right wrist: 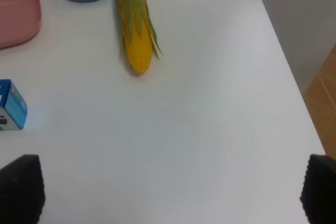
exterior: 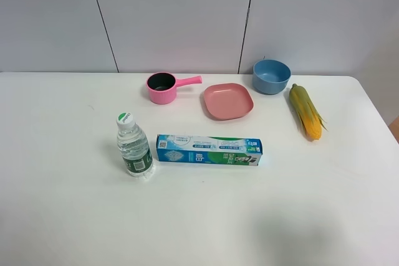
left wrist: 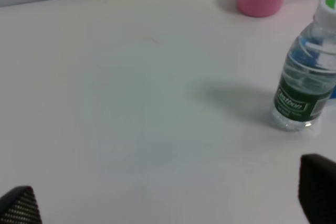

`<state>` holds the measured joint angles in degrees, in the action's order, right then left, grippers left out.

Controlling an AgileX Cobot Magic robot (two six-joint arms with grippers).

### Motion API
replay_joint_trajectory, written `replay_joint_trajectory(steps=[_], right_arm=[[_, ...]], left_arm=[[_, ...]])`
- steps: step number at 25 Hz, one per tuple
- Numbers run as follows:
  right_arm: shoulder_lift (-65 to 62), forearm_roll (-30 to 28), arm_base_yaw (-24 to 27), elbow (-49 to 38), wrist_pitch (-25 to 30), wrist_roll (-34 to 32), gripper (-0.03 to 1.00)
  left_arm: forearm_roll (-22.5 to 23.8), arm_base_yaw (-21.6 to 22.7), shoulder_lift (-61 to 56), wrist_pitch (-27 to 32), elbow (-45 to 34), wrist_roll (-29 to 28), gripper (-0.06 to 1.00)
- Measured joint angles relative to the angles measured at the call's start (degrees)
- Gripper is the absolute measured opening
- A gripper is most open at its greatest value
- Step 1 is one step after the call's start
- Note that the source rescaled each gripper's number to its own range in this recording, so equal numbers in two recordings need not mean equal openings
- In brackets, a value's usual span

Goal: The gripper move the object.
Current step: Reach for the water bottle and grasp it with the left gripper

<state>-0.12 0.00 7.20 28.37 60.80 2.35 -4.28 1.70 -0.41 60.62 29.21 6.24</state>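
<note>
A small clear water bottle with a green-and-white cap and dark green label stands upright on the white table, left of centre. It also shows in the left wrist view, off to one side of and beyond my left gripper. That gripper is open and empty, with its black fingertips far apart over bare table. My right gripper is open and empty too, its fingertips wide apart near the table's right side. Neither gripper shows in the exterior high view.
A long blue-green toothpaste box lies just right of the bottle. Behind are a pink saucepan, a pink plate and a blue bowl. A corn cob lies at the right, near the table's right edge.
</note>
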Motion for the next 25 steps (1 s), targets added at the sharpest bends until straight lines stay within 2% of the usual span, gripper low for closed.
replay_joint_trajectory(steps=[10,15,20,25], right_arm=[[0.0,0.0,0.0,0.0,0.0,0.0,1.00],[0.0,0.0,0.0,0.0,0.0,0.0,1.00],[0.0,0.0,0.0,0.0,0.0,0.0,1.00],[0.0,0.0,0.0,0.0,0.0,0.0,1.00]], left_arm=[[-0.1,0.0,0.0,0.0,0.0,0.0,1.00],[-2.2,0.0,0.1,-0.9,0.4,0.4,1.00],[-6.4,0.0,6.3,-11.3,2.1,5.0,1.00],[-13.7,0.0,17.4,-24.9,2.1,12.9,1.00]])
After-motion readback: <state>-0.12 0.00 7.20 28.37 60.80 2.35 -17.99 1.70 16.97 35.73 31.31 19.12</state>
